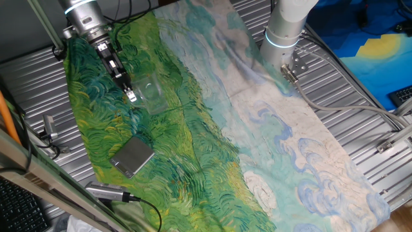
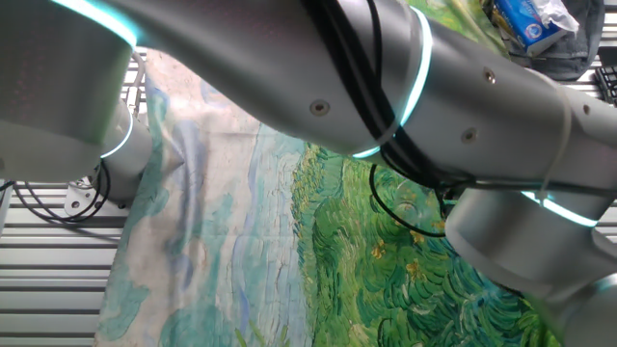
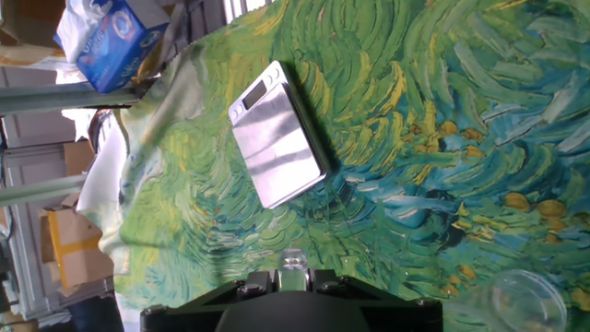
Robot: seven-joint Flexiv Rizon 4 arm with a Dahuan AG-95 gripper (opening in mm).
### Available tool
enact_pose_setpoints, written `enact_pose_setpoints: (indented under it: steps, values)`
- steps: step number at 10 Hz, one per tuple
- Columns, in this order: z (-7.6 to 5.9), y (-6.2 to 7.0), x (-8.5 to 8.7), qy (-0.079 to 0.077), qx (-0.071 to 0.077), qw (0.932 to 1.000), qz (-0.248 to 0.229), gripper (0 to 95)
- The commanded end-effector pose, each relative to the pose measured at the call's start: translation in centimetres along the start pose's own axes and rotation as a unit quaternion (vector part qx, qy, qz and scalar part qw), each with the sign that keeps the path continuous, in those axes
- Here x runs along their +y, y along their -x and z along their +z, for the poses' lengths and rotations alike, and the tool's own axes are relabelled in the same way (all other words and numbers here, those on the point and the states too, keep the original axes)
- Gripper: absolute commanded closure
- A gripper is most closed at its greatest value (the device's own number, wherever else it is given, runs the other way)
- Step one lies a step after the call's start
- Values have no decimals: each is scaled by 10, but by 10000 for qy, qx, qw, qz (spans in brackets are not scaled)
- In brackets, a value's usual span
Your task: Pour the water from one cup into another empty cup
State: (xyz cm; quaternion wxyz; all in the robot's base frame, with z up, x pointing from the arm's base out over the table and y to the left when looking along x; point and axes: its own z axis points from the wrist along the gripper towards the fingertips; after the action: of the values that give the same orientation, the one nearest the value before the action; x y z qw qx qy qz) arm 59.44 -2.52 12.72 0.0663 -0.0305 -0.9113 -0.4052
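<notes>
My gripper [image 1: 131,95] hangs over the green part of the painted cloth at the back left, with its fingers pointing down. In the hand view the gripper [image 3: 293,274] is shut on a small silvery piece, which shows between the two fingers. A clear glass cup [image 1: 150,94] stands on the cloth just right of the fingertips. It also shows in the hand view [image 3: 525,301] at the bottom right edge. The other fixed view is filled by the arm.
A grey flat square block [image 1: 132,156] lies on the cloth in front of the gripper and shows in the hand view [image 3: 277,138]. The arm's base [image 1: 285,29] stands at the back right. A cabled grey tool [image 1: 108,191] lies by the table's front left edge. A blue packet [image 3: 109,39] sits beyond the cloth.
</notes>
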Motion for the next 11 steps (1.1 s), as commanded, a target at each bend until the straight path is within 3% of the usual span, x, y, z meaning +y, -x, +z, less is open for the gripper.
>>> enact_pose_setpoints:
  steps: [1, 11]
  values:
    - [-2, 0, 0, 45, 14, 10000, 3, 950]
    - [-6, 0, -2, 424, 44, 9991, 73, 950]
